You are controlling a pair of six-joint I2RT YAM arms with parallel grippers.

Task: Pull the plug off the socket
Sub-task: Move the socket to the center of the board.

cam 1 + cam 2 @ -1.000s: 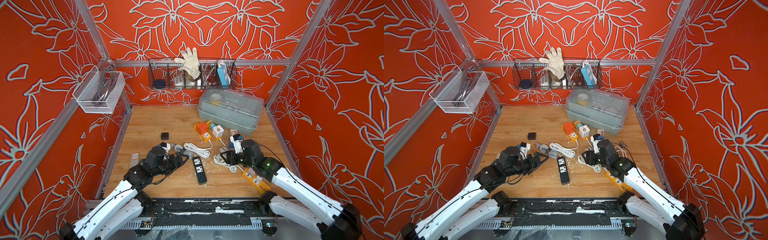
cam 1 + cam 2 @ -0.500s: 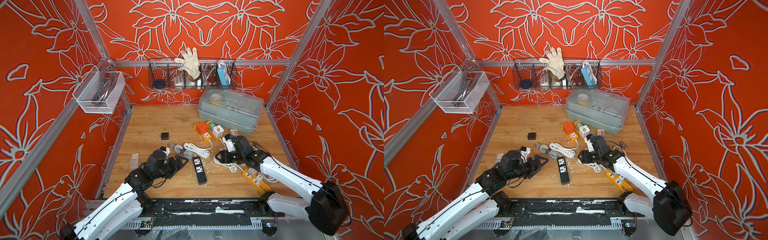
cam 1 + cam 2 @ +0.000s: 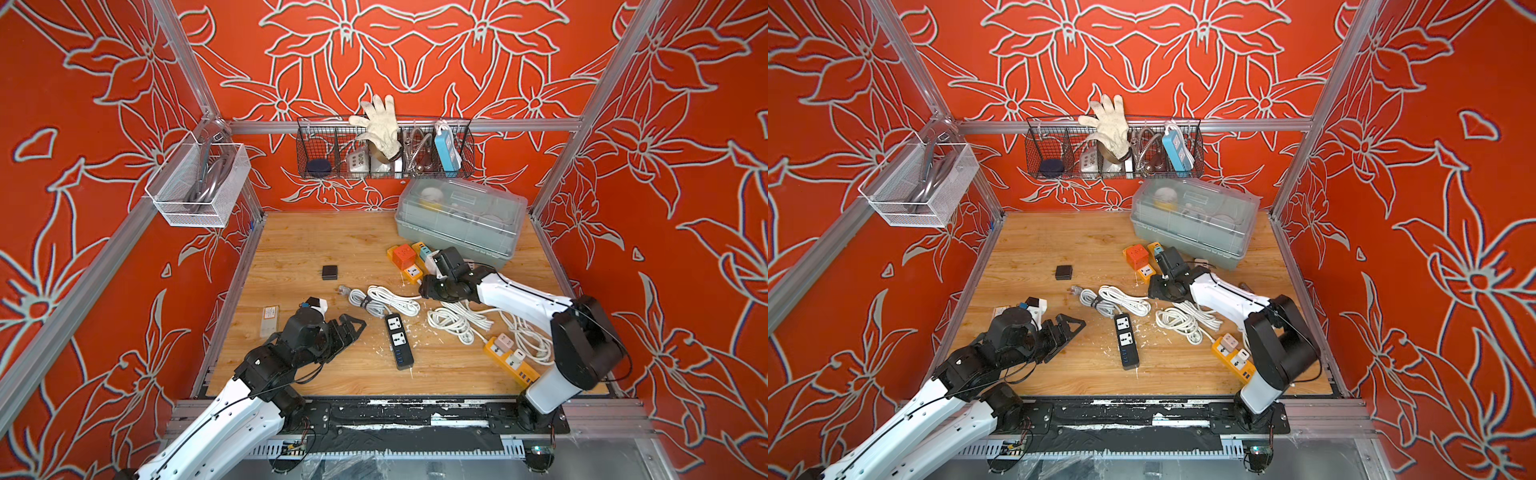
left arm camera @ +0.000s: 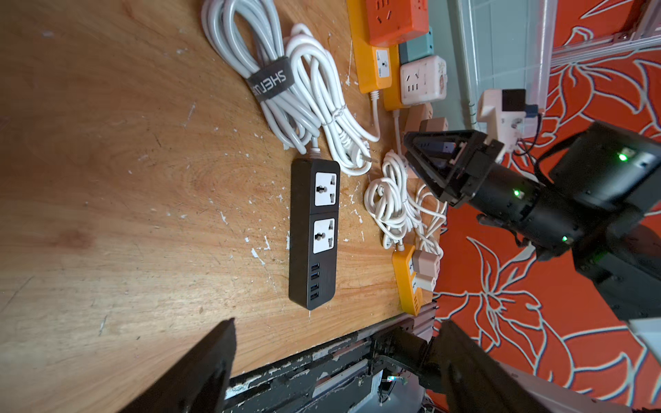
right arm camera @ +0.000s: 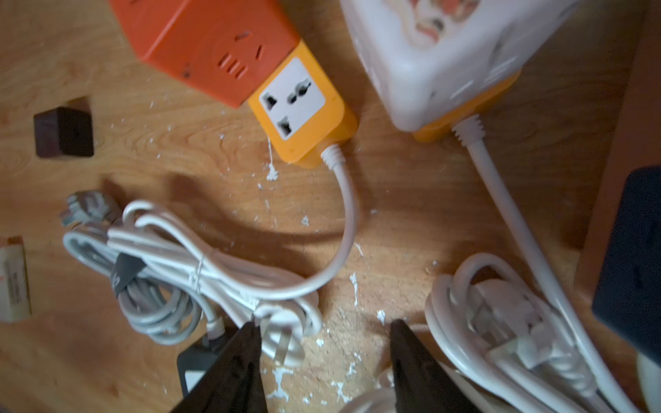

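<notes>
Inside wire basket [image 3: 324, 151], white glove [image 3: 380, 124]

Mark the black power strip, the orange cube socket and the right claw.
black power strip [image 3: 399, 341]: in a top view, middle of its body
orange cube socket [image 3: 404, 256]: in a top view, its top face
right claw [image 5: 323, 323]: right wrist view, gap midway between its fingertips
</notes>
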